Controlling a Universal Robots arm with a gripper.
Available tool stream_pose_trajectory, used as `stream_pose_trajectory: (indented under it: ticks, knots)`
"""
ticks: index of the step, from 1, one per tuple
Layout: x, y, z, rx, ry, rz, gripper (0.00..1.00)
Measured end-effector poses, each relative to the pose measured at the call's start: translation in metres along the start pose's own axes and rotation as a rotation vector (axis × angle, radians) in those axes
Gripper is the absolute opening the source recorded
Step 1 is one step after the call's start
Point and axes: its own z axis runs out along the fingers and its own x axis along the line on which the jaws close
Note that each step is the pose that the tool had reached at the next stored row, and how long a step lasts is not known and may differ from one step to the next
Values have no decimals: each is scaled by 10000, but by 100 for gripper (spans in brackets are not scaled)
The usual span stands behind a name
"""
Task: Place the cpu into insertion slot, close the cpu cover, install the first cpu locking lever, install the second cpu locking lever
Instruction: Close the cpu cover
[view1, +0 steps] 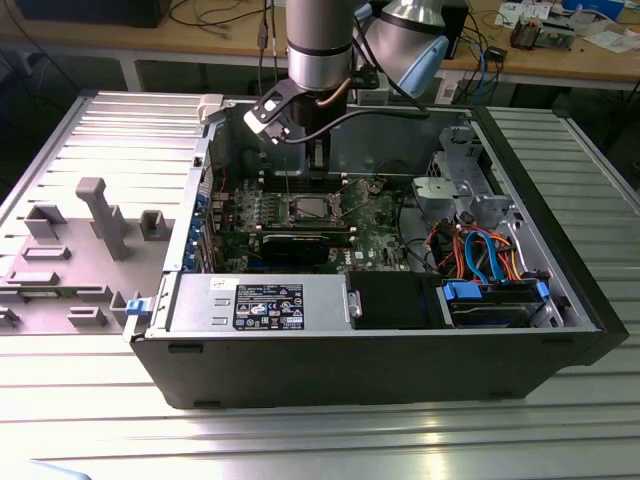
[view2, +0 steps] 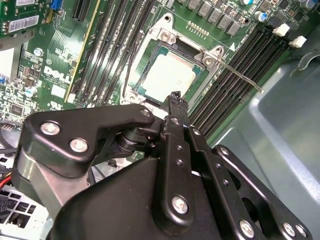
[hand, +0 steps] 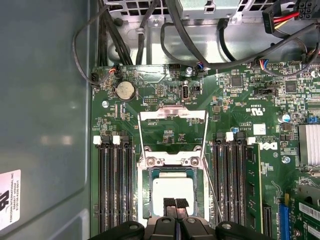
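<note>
In both wrist views the black linkage of the end effector (hand: 175, 203) takes up the foreground. Its two fingertips (hand: 169, 202) are pressed together with nothing between them. They hang over one edge of the cpu (hand: 172, 187), and whether they touch it cannot be told. The cpu lies flat, silver top up, seated in the insertion slot (hand: 170, 160) on the green circuit board (hand: 165, 102). Beyond the slot, the cpu cover (hand: 172, 115) is swung open and back on its hinge, so the board shows through its square window. A thin wire locking lever (view2: 240, 75) sticks out sideways, unlatched, across the long black memory slots (hand: 115, 185) that flank the socket on both sides. Further off sit a round coin battery (hand: 125, 91) and, past the board's edge, a bundle of dark cables (hand: 190, 45) against the metal wall. In the exterior view, the ribbed metal worktop (view1: 300, 440) comes first, then the open computer case (view1: 350, 370) lying on its side. The grey power box (view1: 270, 305) runs along the case's near wall, with the board behind it. The robot arm (view1: 320, 45) comes down from above over the socket area (view1: 305, 207), and grey fixtures (view1: 100, 215) stand at the exterior view's left.
</note>
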Motion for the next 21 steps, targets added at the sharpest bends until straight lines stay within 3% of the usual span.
stream_pose_trajectory:
  ticks: [16, 21]
  knots:
    - [1, 44, 2, 0, 1, 0, 11]
    - [3, 47, -51, -2, 4, 0, 11]
